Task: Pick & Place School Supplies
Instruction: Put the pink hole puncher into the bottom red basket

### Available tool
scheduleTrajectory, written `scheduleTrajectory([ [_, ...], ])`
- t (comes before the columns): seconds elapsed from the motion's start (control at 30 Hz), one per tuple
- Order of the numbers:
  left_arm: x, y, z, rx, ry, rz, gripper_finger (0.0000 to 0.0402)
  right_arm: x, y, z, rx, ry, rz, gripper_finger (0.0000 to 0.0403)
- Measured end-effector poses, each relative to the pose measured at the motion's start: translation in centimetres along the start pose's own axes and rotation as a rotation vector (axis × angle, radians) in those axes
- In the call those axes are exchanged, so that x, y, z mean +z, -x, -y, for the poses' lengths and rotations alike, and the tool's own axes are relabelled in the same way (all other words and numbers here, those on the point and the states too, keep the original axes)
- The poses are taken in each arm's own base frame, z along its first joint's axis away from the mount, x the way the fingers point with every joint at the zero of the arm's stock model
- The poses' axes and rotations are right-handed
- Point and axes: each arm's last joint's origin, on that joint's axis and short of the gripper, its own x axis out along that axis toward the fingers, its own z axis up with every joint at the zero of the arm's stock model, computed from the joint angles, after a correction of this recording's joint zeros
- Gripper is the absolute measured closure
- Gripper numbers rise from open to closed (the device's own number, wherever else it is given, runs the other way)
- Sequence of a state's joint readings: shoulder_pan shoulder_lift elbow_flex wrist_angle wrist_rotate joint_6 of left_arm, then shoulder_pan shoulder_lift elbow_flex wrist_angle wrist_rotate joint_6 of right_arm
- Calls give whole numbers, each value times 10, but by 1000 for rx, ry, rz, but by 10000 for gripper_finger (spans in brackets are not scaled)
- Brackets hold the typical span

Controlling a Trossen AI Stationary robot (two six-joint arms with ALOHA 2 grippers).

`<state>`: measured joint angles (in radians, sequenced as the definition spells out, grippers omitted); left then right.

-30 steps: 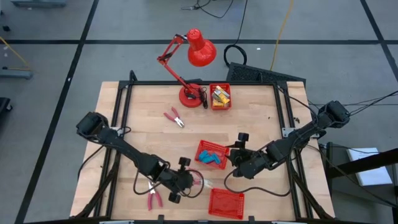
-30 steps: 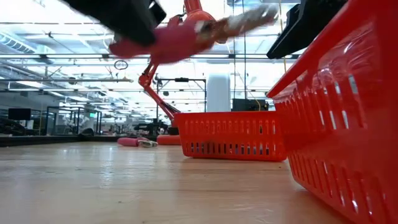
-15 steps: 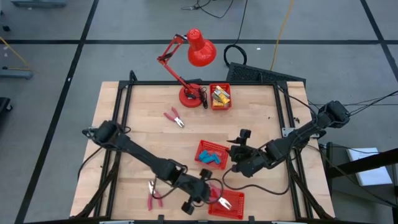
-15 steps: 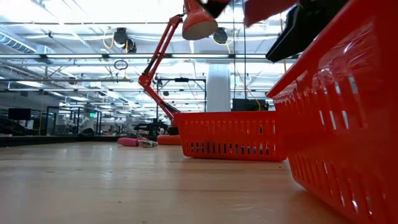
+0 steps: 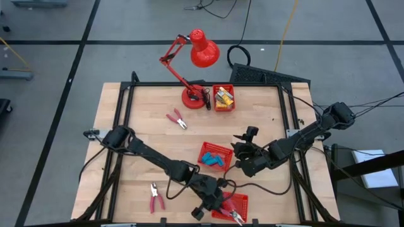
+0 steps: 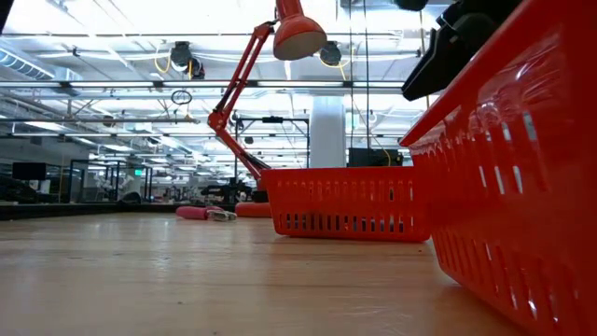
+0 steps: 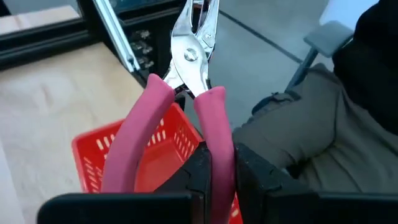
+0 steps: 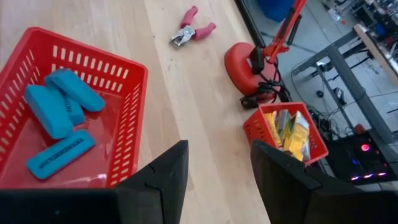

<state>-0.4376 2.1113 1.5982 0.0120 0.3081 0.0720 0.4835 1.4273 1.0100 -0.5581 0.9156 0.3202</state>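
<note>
We see a pair of red-handled pliers (image 7: 186, 93) clamped by one handle in the left gripper (image 5: 218, 205), held above the red basket (image 5: 242, 200) at the table's near edge. A second pair of pliers (image 5: 155, 197) lies on the table (image 5: 139, 135) to the basket's left, a third (image 5: 177, 118) near the red lamp (image 5: 199, 53). The right gripper (image 8: 217, 165) hangs with its fingers spread apart and empty beside the middle basket (image 8: 127, 84), where blue erasers (image 8: 59, 109) lie. Yellow pieces (image 8: 289, 130) fill the far basket (image 5: 215, 104).
</note>
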Motion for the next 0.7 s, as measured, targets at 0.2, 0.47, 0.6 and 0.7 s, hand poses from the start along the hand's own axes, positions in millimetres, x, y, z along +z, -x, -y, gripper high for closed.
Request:
scheduleTrajectory([
  [0.2, 2, -5, -1, -38, -9, 68, 361, 0, 0, 0, -1, 13, -1, 239],
  [0.47, -30, -25, -15, 40, 44, -33, 361, 0, 0, 0, -1, 11, -1, 239],
  [0.6, -36, -24, -21, 120, 64, -87, 361, 0, 0, 0, -1, 11, -1, 239],
  [0.7, -40, -22, -25, 144, 84, -117, 361, 0, 0, 0, -1, 12, -2, 239],
])
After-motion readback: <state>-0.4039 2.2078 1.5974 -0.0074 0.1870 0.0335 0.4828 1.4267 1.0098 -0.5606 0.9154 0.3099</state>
